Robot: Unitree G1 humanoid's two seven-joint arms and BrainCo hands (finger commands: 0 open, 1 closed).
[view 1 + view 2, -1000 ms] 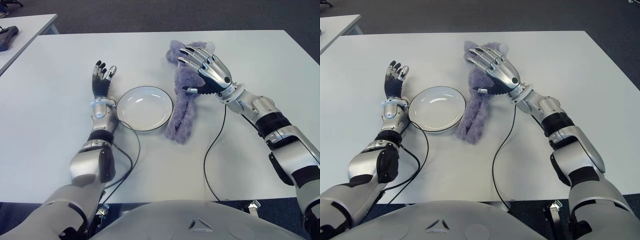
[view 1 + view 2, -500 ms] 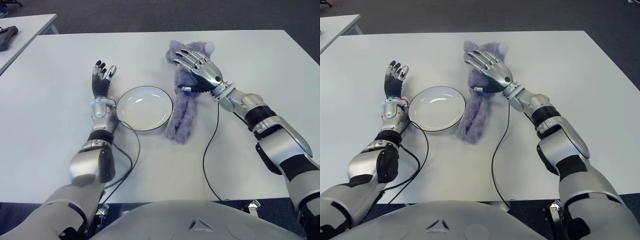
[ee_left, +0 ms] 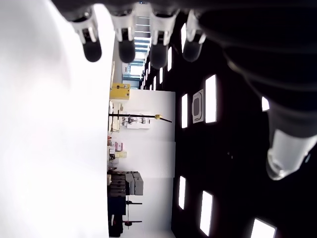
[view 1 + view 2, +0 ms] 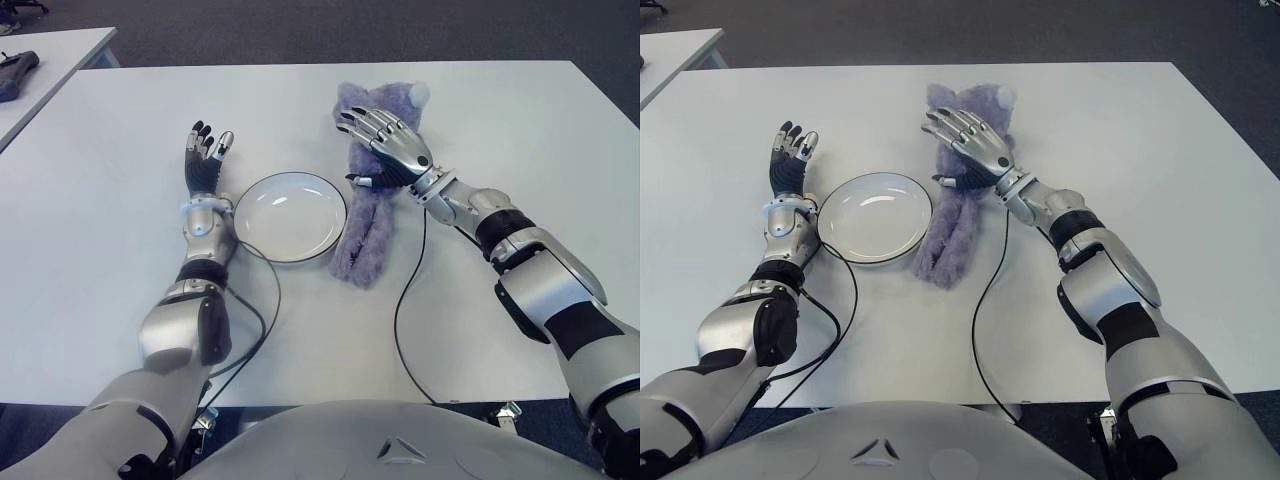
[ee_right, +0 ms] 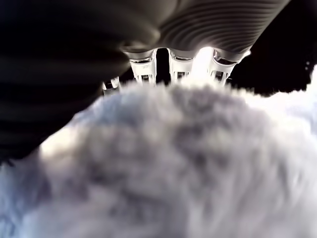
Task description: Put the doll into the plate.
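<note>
The right hand sits over the upper part of the doll, fingers spread and arched across the fur; the right wrist view shows fingertips at the plush's edge with fur filling the palm, but no closed grip yet. The doll, a long purple plush, lies flat on the surface just beside the plate, its lower end touching or nearly touching the rim on the robot's right side. The plate holds nothing. The left hand shows beside the plate's left, fingers open and pointing up, idle.

The risk is a shallow pinch: soft fur could slip out on lifting, or the trailing lower end could drag and push the plate sideways.

The surface is plain white; dark carpet lies beyond, and another white table stands at far left.
</note>
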